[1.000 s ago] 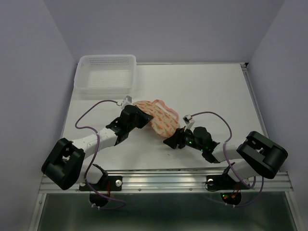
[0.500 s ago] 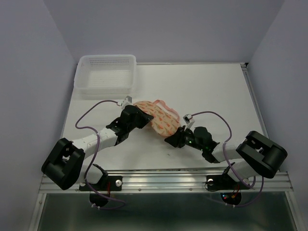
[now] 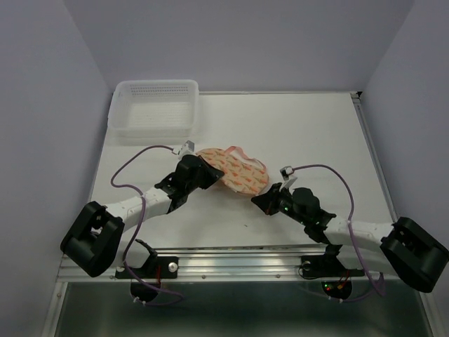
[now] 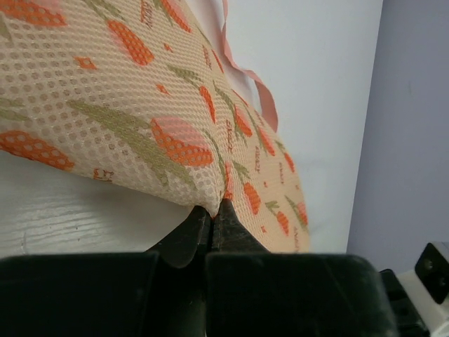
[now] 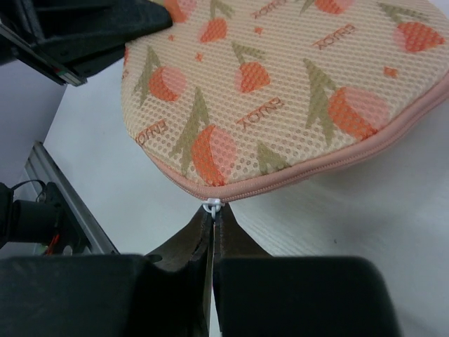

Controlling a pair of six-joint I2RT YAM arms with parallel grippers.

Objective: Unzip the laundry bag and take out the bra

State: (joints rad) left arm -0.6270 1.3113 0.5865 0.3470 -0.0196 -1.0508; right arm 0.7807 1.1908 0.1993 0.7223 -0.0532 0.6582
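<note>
Behind and to the left of the laundry bag (image 3: 237, 170) stands a white perforated basket (image 3: 154, 109), well apart from it. At the bag's left edge the left gripper (image 4: 212, 209) has its jaws pressed together, pinching the printed mesh fabric at the rim. The bag itself is held up above the white table (image 3: 309, 133), its pink strap loop (image 3: 235, 149) on the far side. At the bag's near right edge the right gripper (image 5: 212, 210) is clamped on the small white zipper pull (image 5: 212, 204); the pink zip line (image 5: 316, 168) beside it looks closed.
</note>
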